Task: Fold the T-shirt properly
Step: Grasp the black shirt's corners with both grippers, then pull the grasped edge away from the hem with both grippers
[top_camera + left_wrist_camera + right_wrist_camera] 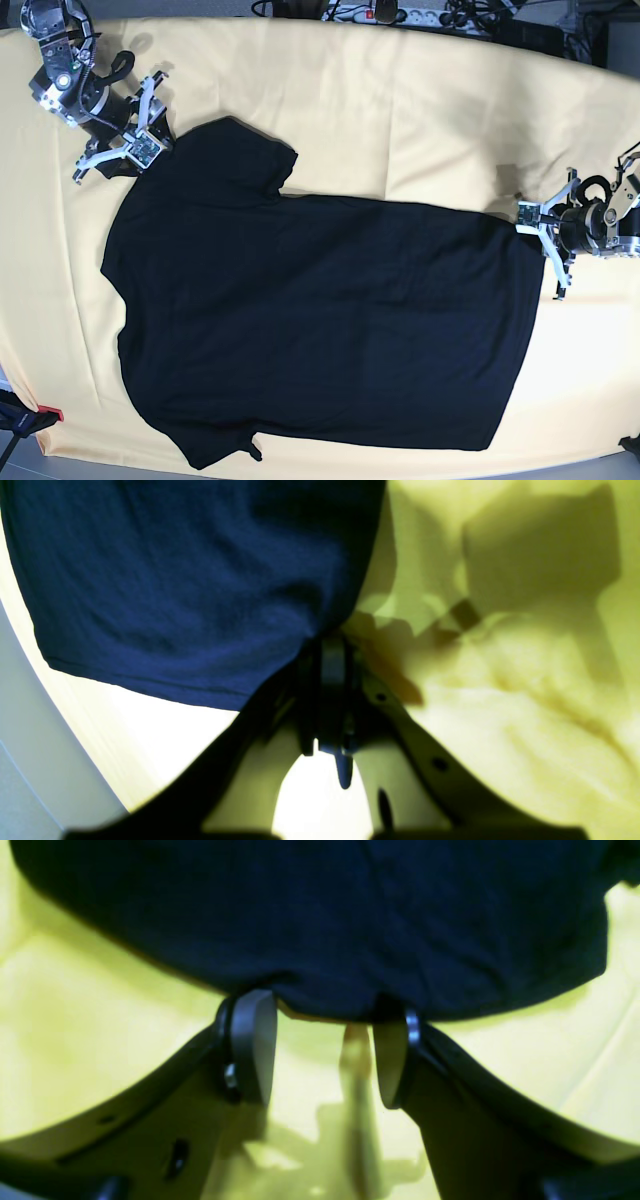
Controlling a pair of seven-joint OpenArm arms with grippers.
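Note:
The black T-shirt (pixel 310 320) lies spread flat, plain side up, on the pale yellow tablecloth (pixel 400 110). One sleeve points to the back left and the hem is at the right. My right gripper (pixel 143 150) is at the shoulder edge beside that back-left sleeve. In the right wrist view it (pixel 325 1022) is open, with the shoulder edge (pixel 320 930) touching both fingertips. My left gripper (pixel 527 215) is at the hem's back right corner. In the left wrist view it (pixel 330 647) is shut, with the shirt's corner (pixel 190 590) gathered into its tips.
A power strip and cables (pixel 400 14) lie along the table's back edge. A small red item (pixel 50 413) sits off the front left edge. The tablecloth is wrinkled beside the left gripper (pixel 525 695). The shirt's front hem corner lies close to the table's front edge.

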